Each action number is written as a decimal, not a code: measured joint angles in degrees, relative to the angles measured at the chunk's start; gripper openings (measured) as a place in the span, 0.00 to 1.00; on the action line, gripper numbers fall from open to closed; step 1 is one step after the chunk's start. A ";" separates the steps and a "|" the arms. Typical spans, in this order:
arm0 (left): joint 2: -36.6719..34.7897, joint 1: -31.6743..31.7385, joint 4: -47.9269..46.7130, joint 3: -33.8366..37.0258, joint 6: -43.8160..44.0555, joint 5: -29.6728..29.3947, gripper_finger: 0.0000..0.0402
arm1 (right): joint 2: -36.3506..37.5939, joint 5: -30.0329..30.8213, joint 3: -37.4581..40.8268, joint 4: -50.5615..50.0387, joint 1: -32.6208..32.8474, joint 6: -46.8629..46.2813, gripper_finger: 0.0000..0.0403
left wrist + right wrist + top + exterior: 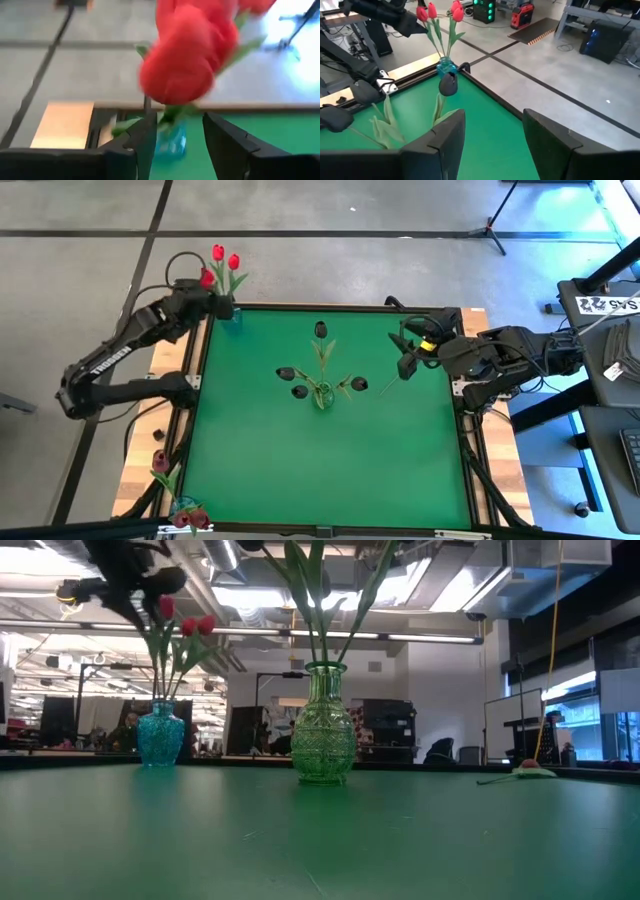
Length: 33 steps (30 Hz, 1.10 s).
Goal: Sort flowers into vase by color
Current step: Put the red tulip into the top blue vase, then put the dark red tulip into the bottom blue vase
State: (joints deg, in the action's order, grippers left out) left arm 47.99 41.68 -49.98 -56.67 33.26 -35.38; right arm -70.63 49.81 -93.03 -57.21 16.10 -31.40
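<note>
A blue vase stands at the table's far-left corner with three red tulips in it. My left gripper is open well above that vase. The stem of one red tulip rises between its fingers. A green vase at mid-table holds several near-black tulips. My right gripper is open and holds nothing; it hovers right of the green vase, near the table's right edge. My left gripper has a red tulip's stem between its open fingers, close beside one finger. I cannot tell whether the finger touches the stem. The fingers slant down from the table's left side, across the upright stem, well above the blue vase's mouth.
A third vase with maroon tulips stands off the green mat at the near-left corner. The black frame rail runs round the mat. Bare green mat lies near of the green vase.
</note>
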 joint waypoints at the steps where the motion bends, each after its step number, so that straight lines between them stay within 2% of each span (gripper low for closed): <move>1: 0.00 0.98 -2.82 -0.87 0.82 1.97 0.40 | 0.00 -0.19 0.00 0.01 0.00 -0.08 0.49; 7: 0.02 4.09 -9.06 -2.00 1.43 11.23 0.44 | 0.00 -0.57 0.00 0.02 -0.02 -0.31 0.49; 11: 0.00 5.06 -11.26 -2.00 2.72 16.29 0.44 | 0.00 -3.61 0.00 -0.40 -0.02 -3.33 0.49; 15: 0.00 5.56 -14.87 -2.22 3.90 20.34 0.46 | -0.06 -5.62 0.00 -4.74 0.00 -9.28 0.49; 19: 0.00 5.01 -23.16 -5.40 3.76 22.91 0.46 | -0.15 -5.69 0.00 -13.69 -0.02 -19.93 0.49; 23: -0.93 1.59 -28.06 -10.54 4.34 27.48 0.46 | 0.05 -5.62 1.34 -21.57 0.00 -31.36 0.49; 27: -3.40 -4.42 -28.08 -15.00 7.62 33.70 0.46 | 1.75 -6.07 7.78 -24.03 -1.08 -42.77 0.49; 30: -5.91 -10.73 -24.73 -15.86 12.33 36.91 0.46 | 4.50 -8.14 15.26 -23.36 -4.68 -49.35 0.49; 33: -7.18 -17.99 -19.69 -15.88 16.33 36.69 0.45 | 7.18 -13.69 23.56 -20.76 -11.29 -55.72 0.49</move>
State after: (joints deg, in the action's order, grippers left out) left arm 40.81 23.69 -69.66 -72.55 49.59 1.31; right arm -63.45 36.12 -69.47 -77.97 4.81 -87.13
